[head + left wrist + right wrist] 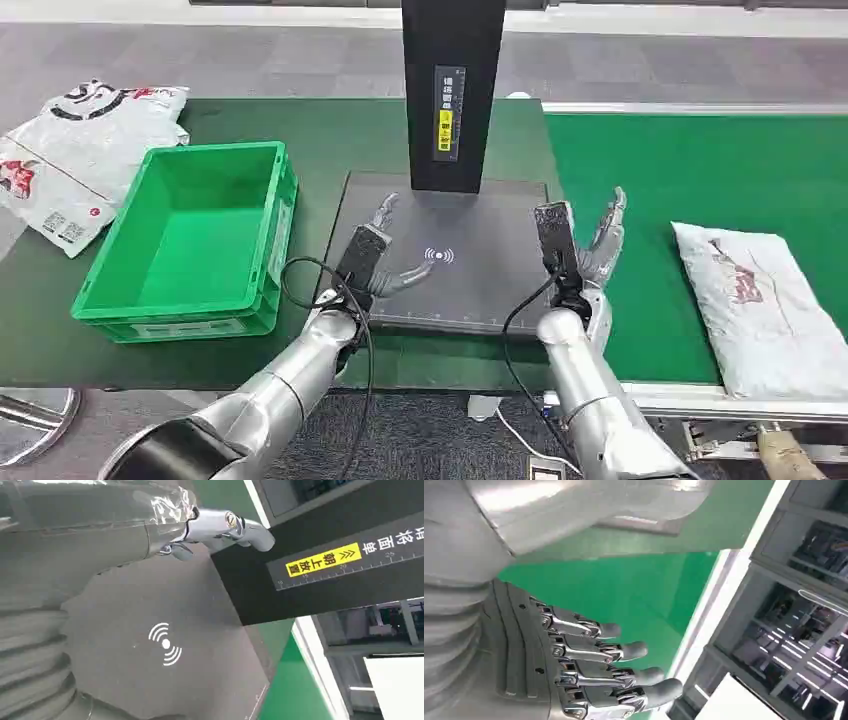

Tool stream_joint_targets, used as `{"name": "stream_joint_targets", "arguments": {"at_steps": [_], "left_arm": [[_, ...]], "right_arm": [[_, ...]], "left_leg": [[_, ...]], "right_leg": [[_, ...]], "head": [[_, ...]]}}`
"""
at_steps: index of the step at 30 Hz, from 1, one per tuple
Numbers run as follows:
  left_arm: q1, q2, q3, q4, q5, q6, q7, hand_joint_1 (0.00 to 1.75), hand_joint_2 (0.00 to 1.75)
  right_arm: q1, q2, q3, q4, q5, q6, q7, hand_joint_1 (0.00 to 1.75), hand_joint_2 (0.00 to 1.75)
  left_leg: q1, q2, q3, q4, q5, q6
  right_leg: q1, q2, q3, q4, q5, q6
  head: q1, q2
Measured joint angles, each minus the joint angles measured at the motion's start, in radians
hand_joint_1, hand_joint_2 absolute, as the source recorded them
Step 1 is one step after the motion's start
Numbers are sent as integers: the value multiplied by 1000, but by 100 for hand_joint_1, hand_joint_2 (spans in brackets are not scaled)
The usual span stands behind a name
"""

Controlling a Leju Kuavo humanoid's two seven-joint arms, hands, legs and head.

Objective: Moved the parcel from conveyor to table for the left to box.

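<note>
The parcel (765, 305) lies flat on the green conveyor (690, 170) at my right, a white bag with red print, nothing touching it. Nearest me, I see both silver arms coming up from below. My right hand (600, 245) hangs above the right edge of the dark scanner pad (470, 285), fingers (624, 652) straight and spread, holding nothing; it sits between the pad and the parcel, well apart from the bag. My left hand (385, 255) hovers over the pad's left part, close to the white signal mark (438, 256), fingers apart and empty too. To my left stands a green crate (200, 235) on the dark green table (330, 130), nothing visible inside it. Behind the pad rises a black post (452, 90) with a yellow label. Farther left, at the table's far corner, I see a heap of white mail bags (75, 160).
</note>
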Motion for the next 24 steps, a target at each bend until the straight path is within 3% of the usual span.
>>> {"name": "stream_joint_targets", "arguments": {"at_steps": [10,16,24], "left_arm": [[3,0,24,-3,-2,10,14,0,175],[5,0,31,-5,-2,12,13,0,175],[9,2,40,-11,-12,19,11,0,175]], "right_arm": [[39,-55,-182,-12,447,-2,152,0,175],[49,-75,-242,-12,490,-2,169,0,175],[73,-120,-320,-14,682,-2,286,0,175]], "left_leg": [[0,0,0,0,0,0],[0,0,0,0,0,0],[0,-1,0,0,0,0]], "right_leg": [[0,-1,0,0,0,0],[0,0,0,0,0,0],[0,-1,0,0,0,0]], "head": [[0,0],[0,0],[0,0]]}}
